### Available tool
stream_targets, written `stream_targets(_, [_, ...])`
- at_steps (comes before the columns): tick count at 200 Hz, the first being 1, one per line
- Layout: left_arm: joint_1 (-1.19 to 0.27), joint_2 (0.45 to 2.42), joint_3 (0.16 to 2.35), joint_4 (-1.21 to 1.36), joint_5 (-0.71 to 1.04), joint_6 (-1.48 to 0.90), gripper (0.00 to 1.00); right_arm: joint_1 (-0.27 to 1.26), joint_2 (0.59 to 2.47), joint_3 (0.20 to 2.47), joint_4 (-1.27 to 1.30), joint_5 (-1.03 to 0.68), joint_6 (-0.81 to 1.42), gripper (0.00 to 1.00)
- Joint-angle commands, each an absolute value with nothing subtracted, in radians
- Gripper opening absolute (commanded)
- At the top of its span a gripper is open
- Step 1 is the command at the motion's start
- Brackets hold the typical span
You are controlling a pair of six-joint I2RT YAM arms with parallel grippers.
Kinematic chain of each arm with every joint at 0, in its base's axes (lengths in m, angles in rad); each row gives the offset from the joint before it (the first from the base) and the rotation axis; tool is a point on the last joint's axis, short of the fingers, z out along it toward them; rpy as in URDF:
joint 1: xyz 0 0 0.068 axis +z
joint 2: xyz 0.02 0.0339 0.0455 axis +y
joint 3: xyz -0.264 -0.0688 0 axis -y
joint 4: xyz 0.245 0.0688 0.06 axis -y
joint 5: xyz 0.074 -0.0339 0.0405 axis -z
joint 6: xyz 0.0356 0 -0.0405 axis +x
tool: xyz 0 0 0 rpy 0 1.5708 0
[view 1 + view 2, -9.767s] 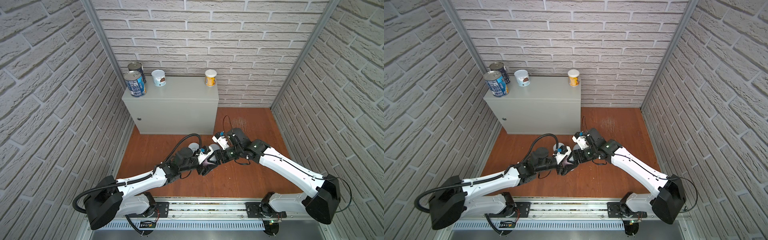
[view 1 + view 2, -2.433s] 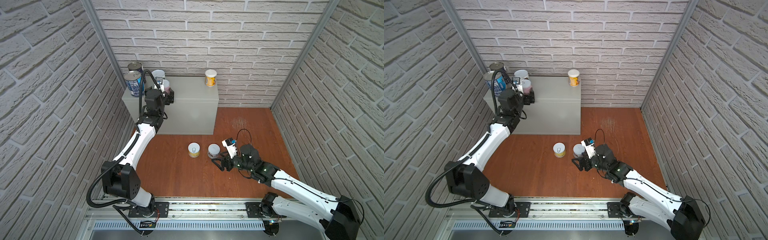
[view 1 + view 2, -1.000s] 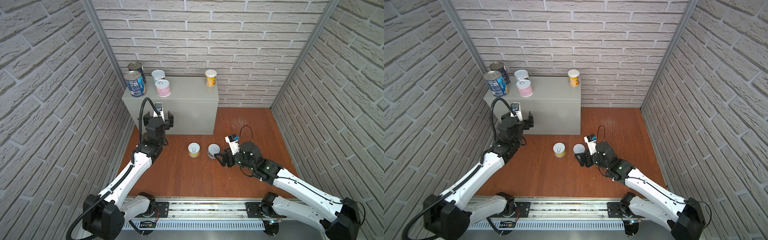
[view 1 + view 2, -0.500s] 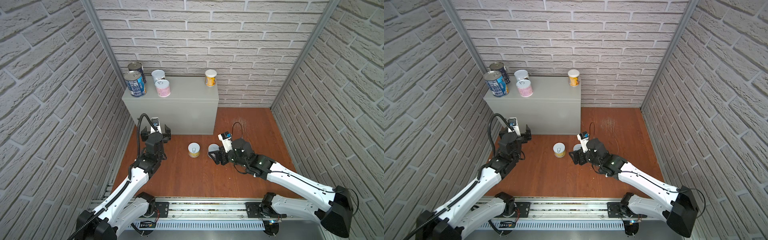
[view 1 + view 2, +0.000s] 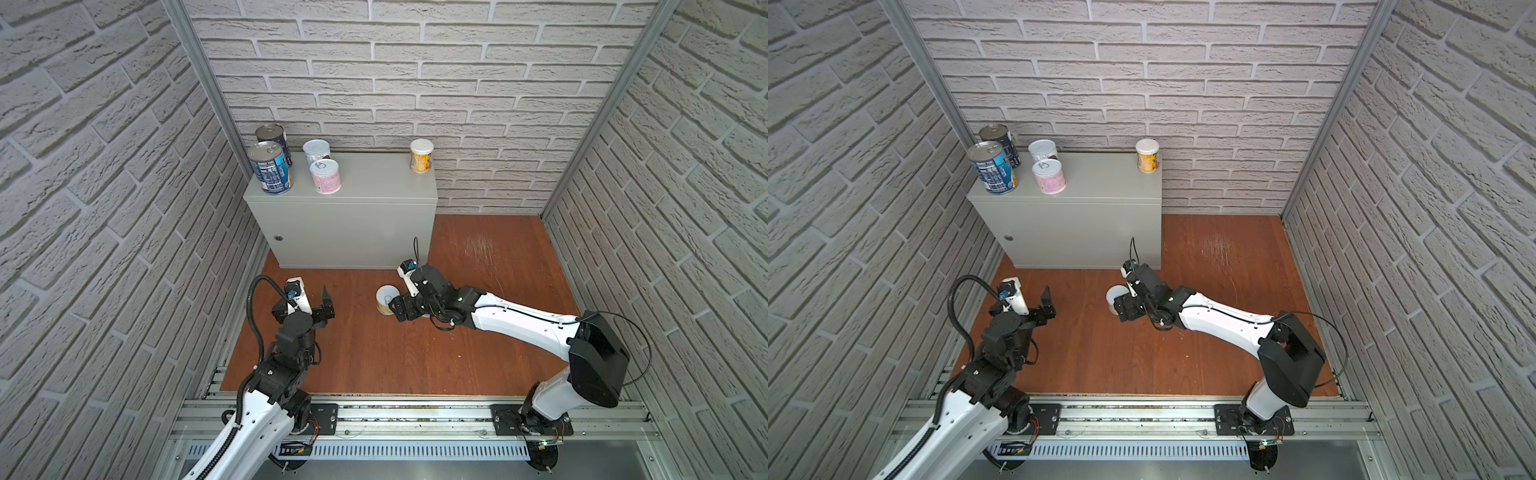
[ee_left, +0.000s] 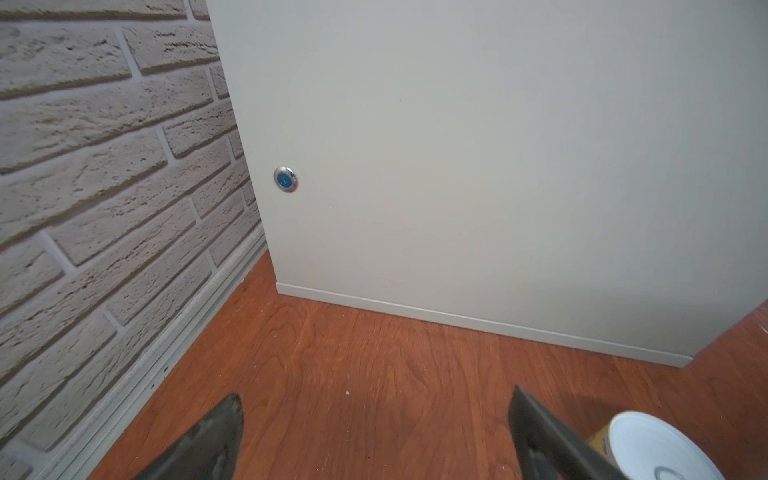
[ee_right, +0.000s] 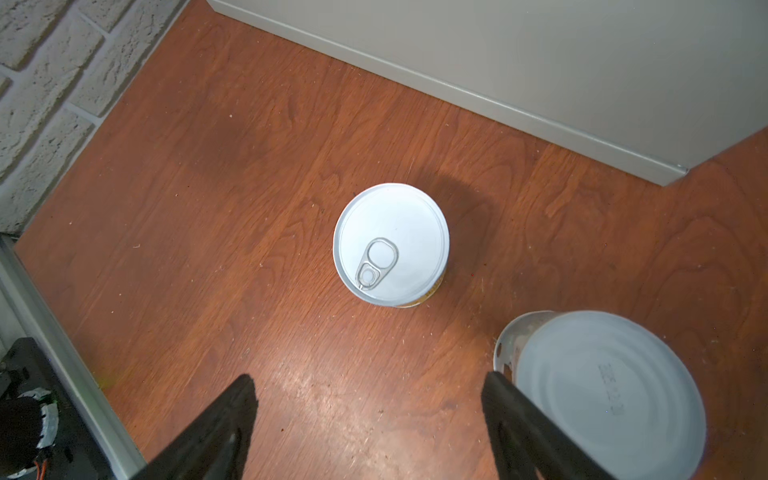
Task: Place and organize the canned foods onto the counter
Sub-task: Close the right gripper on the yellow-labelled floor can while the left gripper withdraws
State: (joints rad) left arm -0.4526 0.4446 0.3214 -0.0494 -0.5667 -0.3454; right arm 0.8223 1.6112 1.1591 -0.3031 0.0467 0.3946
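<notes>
On the grey counter (image 5: 374, 195) (image 5: 1100, 195) stand two blue cans (image 5: 270, 168), a white can (image 5: 316, 151), a pink can (image 5: 325, 176) and a yellow can (image 5: 421, 155). Two more canned foods stand on the floor: a yellow can with a pull-tab lid (image 7: 390, 245) (image 5: 385, 297) (image 5: 1115, 296) and a plain-lidded can (image 7: 602, 399), which lies under my right arm in both top views. My right gripper (image 7: 368, 399) (image 5: 400, 309) hovers open over bare floor, one finger beside the plain-lidded can. My left gripper (image 6: 374, 419) (image 5: 309, 305) hangs open and empty low before the counter.
Brick walls close in both sides and the back. The counter's front with its round lock (image 6: 285, 179) faces my left gripper. The yellow floor can (image 6: 656, 449) shows just outside one left finger. A metal rail (image 5: 395, 415) runs along the floor's near edge.
My right gripper has slid left over the two floor cans and its jaws have widened. My left arm has drawn back and down from the counter toward the floor, still open.
</notes>
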Motion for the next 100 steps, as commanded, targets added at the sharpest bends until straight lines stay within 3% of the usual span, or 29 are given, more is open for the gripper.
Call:
stream_targets(1, [-0.467, 0.419, 0.302, -0.059, -0.517, -0.365, 0.98, 0.827, 1.661, 1.271, -0.418, 0.078, 0.365, 0.86])
stream_targets(100, [-0.521, 0.415, 0.301, -0.116, -0.487, -0.397, 0.98, 0.827, 1.883, 1.541, -0.677, 0.149, 0.307, 0.91])
